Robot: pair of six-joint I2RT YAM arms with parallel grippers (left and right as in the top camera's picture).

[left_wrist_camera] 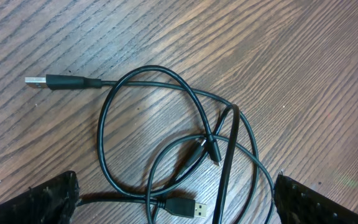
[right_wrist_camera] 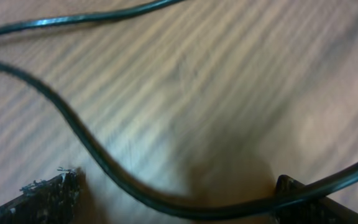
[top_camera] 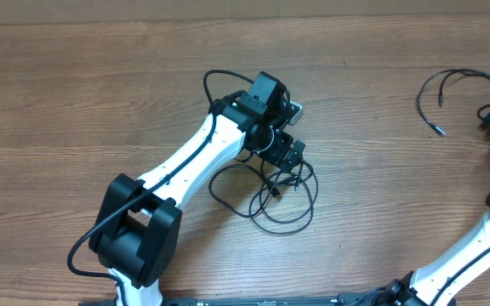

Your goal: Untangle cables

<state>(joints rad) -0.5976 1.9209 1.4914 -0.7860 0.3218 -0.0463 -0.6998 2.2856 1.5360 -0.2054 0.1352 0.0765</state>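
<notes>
Cables (left_wrist_camera: 209, 132), thin glossy black loops with USB plugs, lie tangled on grained wood table (left_wrist_camera: 303, 50); left gripper (left_wrist_camera: 176, 202) and right gripper (right_wrist_camera: 176, 198) gape apart.

Overhead top-down; wrist views close (cables (left_wrist_camera: 73, 81) shared).

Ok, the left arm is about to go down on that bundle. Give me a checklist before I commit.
1. Left gripper open: ok.
2. Tangled cables lie below its fingers: ok.
3. Long USB plug free of the loops: ok, it lies out to the side.
4. Second plug free: not ok, it lies inside the loops with strands crossing close by.
5. Right gripper open: ok. A separate strand runs between its fingers; contact cannot tell, the view is blurred.
6. Arms apart: ok, the overhead view shows the left one at centre and the right one at the far right.
</notes>
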